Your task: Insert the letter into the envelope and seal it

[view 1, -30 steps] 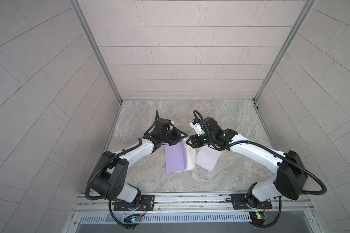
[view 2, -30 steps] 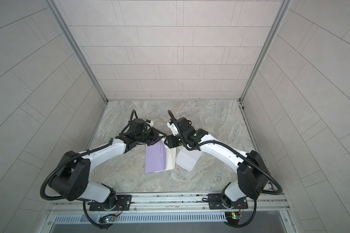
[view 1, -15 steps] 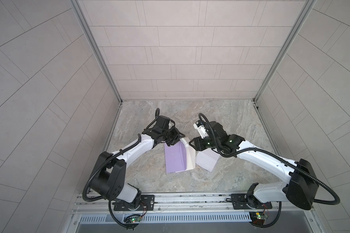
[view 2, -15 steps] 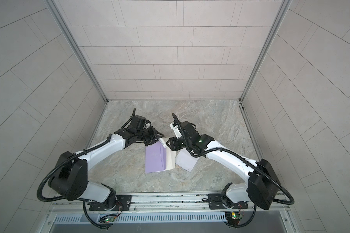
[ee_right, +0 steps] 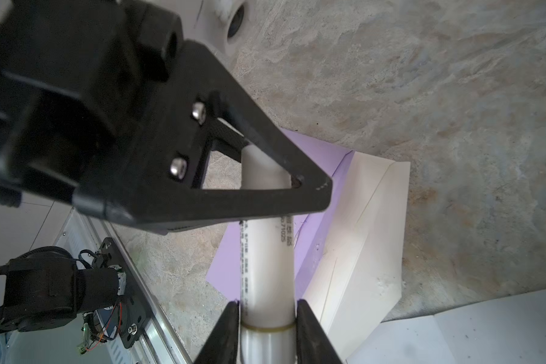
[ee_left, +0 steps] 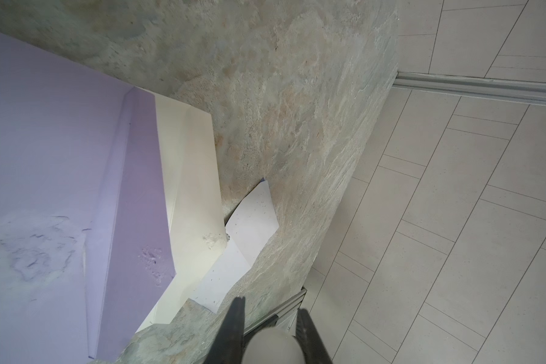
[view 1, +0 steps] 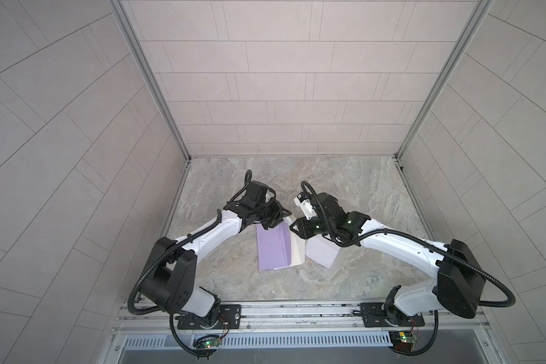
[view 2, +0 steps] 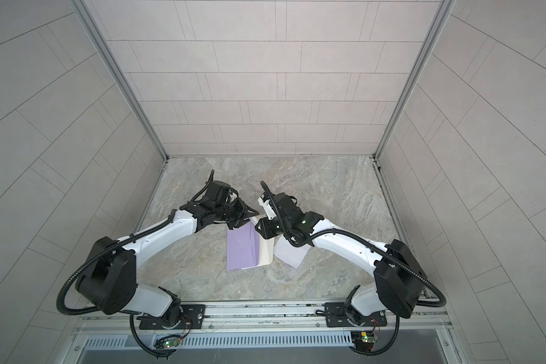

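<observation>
Bright, even light — soft shadows, near parts blurred.

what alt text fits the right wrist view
A white glue stick is gripped at one end by the right gripper and at the other by the left gripper. Beneath lies a purple envelope with its cream flap open, the letter beside it on the tabletop.

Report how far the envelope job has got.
Done: nothing visible. The white paper letter lies outside the purple paper envelope, whose cream flap lies open. In hand: left gripper and right gripper both grip a white plastic tube. Left: insert the letter, seal the flap.
</observation>
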